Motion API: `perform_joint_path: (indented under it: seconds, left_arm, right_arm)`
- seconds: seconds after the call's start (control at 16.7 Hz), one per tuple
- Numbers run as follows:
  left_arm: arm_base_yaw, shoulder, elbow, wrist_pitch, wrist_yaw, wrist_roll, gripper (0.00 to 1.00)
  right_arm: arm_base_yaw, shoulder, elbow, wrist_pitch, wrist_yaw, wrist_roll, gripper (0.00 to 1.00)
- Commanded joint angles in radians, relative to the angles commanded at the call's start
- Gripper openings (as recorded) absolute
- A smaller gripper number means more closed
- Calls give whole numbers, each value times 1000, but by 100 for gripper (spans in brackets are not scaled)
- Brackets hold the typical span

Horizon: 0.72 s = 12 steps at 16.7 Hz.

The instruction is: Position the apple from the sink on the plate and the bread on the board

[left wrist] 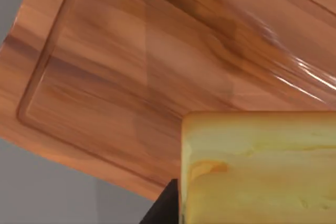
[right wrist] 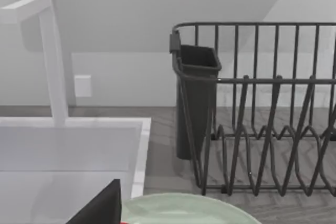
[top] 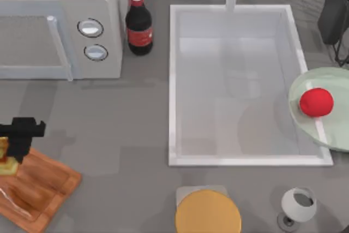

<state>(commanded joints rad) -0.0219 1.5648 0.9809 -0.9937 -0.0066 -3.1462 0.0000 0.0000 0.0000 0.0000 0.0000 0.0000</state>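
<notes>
The bread (top: 6, 163), a yellow chunk with a golden crust, is in my left gripper (top: 12, 151), which is shut on it at the table's left edge. It hangs just over the far corner of the wooden board (top: 38, 192). In the left wrist view the bread (left wrist: 257, 169) is close above the board (left wrist: 131, 72). The red apple (top: 316, 102) lies on the pale green plate (top: 305, 129), which overlaps the right rim of the sink (top: 173, 85). My right gripper (right wrist: 102, 211) is in front of the plate (right wrist: 184, 209).
A microwave (top: 60, 25) and a cola bottle (top: 139, 23) stand at the back left. An orange-yellow disc (top: 207, 212) and a white cup (top: 299, 203) sit at the front. A dark dish rack (right wrist: 252, 114) stands behind the plate, and a faucet (right wrist: 50, 56) behind the sink.
</notes>
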Motion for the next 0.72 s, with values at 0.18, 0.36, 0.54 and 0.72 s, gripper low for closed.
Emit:
perform_joint_path:
  seconds: [0.18, 0.36, 0.54, 0.72]
  left_arm:
    - [-1, 10, -22, 46, 0, 0, 0]
    - [-1, 25, -52, 100, 0, 0, 0]
    - [-2, 43, -82, 146, 0, 0, 0]
    - [-3, 65, -108, 170, 0, 0, 0]
  right_arm:
    - [0, 0, 0, 0, 0, 0, 100]
    - [0, 0, 0, 0, 0, 0, 100]
    - [0, 0, 0, 0, 0, 0, 100]
    - [0, 0, 0, 0, 0, 0, 100]
